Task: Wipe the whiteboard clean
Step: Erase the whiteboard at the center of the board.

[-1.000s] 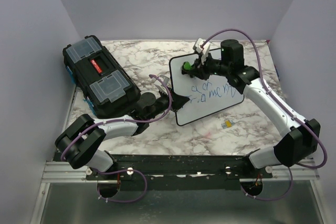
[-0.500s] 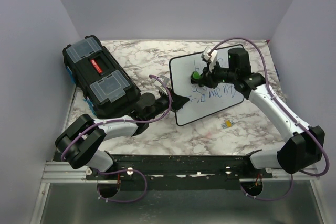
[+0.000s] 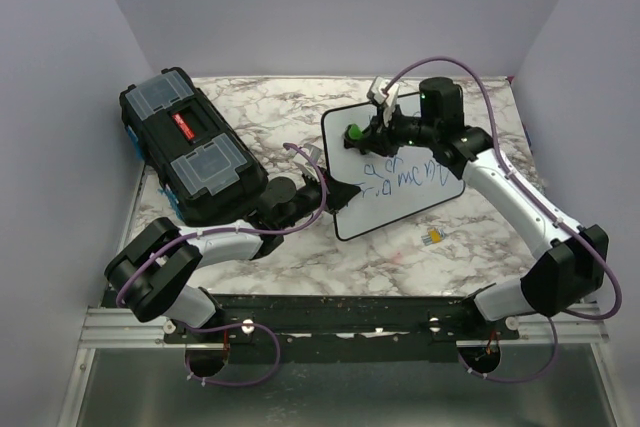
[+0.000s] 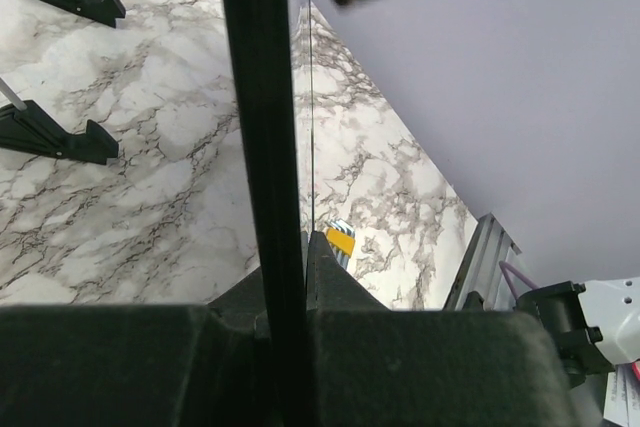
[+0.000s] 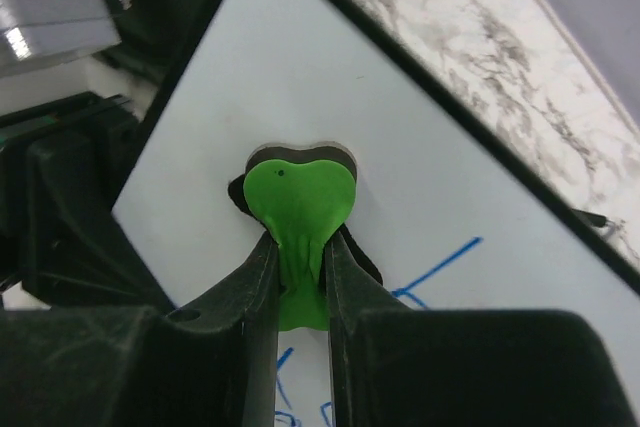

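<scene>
The whiteboard [image 3: 400, 187] with a thin black frame is held up over the marble table, with blue handwriting [image 3: 405, 175] across its middle. My right gripper [image 3: 365, 132] is shut on a green eraser [image 3: 354, 131] and presses it on the board's upper left part. In the right wrist view the eraser [image 5: 297, 209] sits squeezed between my fingers on the white surface [image 5: 420, 187], above blue strokes [image 5: 440, 265]. My left gripper [image 3: 330, 195] is shut on the board's left edge. In the left wrist view the black frame [image 4: 262, 127] runs between my jaws.
A black toolbox [image 3: 190, 147] with clear lid compartments lies at the back left. A small yellow and blue object [image 3: 433, 237] lies on the table in front of the board; it also shows in the left wrist view [image 4: 340, 242]. Purple walls enclose the table.
My right gripper with the eraser swung right and down onto the writing, then back up left to the board's upper left. The left gripper has stayed on the board's edge.
</scene>
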You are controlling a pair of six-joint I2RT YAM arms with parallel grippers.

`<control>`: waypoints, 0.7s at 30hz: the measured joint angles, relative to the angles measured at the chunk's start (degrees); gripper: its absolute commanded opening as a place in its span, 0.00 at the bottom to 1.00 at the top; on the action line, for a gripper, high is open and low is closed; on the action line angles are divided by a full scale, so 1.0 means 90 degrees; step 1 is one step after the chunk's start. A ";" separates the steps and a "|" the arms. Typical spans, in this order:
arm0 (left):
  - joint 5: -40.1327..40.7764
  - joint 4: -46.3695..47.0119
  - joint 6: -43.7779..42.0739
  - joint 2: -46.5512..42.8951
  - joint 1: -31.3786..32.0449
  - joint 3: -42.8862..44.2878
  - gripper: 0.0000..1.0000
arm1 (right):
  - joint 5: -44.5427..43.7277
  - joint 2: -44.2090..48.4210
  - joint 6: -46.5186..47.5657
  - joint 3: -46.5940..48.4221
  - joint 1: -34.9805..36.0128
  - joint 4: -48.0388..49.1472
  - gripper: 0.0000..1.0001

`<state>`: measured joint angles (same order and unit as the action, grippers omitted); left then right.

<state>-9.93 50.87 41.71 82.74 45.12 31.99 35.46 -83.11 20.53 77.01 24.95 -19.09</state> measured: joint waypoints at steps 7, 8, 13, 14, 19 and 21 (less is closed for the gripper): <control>0.0000 0.0007 -0.0002 0.0000 0.0000 -0.0012 0.00 | -0.0036 0.0493 0.0061 -0.0833 -0.0032 -0.0073 0.01; -0.0002 0.0007 -0.0012 0.0000 0.0000 -0.0012 0.00 | -0.0073 0.0537 0.0029 -0.0865 -0.0187 -0.0073 0.01; -0.0010 0.0012 -0.0027 0.0000 0.0000 -0.0012 0.00 | -0.0342 0.0525 -0.0204 -0.0687 -0.0850 0.0015 0.01; -0.0010 0.0012 -0.0029 0.0000 0.0000 -0.0012 0.00 | -0.0369 0.0478 -0.0257 -0.0559 -0.0869 0.0022 0.01; -0.0010 0.0012 -0.0032 0.0000 0.0000 -0.0012 0.00 | -0.0277 0.0073 -0.0444 0.0160 -0.0816 0.0240 0.01; -0.0010 0.0012 -0.0032 0.0000 0.0000 -0.0012 0.00 | -0.0216 -0.0024 -0.0461 0.0223 -0.0726 0.0277 0.01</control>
<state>-10.02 50.98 41.43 82.74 45.12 31.88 33.52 -83.33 16.38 79.02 18.41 -16.60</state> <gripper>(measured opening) 0.025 0.200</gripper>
